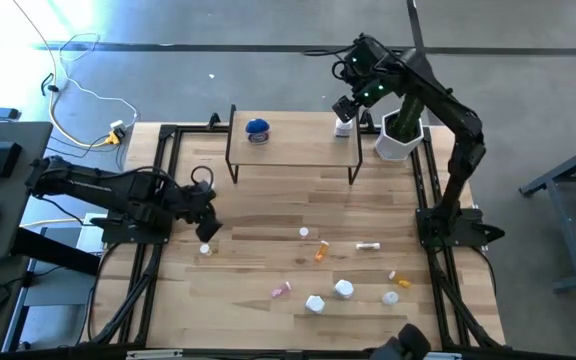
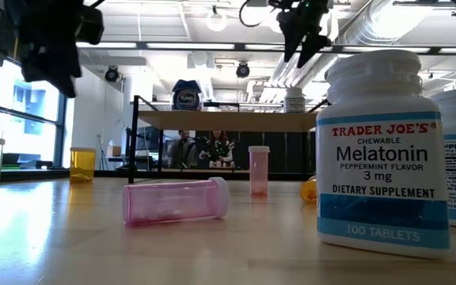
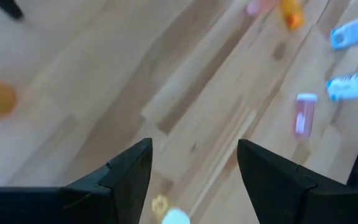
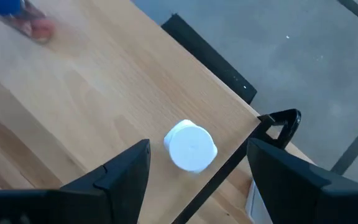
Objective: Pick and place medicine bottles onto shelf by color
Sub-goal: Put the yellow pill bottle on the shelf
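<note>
Shelf (image 1: 293,150): wood board on black legs, at the far side of the surface (image 1: 268,230). On it, two items: one white bottle (image 4: 191,147) upright at the corner, directly under the right pincer (image 4: 197,165), between its spread fingers and untouched; one blue-lidded jar (image 1: 257,129) well apart from that pincer, toward the board's other end.

Right pincer: wide, holding nothing, hovering above the shelf corner. A white pot (image 1: 399,140) stands just beside it, off the shelf.

Left pincer (image 3: 194,165): wide, holding nothing, above the surface's near-left area. One small white-capped bottle (image 1: 205,248) sits just below it.

Loose on the surface, well apart from both pincers, about eight bottles: white, orange and pink among them. In the low view, one pink vial (image 2: 177,200) lies on its side and one melatonin bottle (image 2: 383,150) stands upright.

Room: grey floor, cables, ceiling lights, windows; people show faintly beyond the shelf.
</note>
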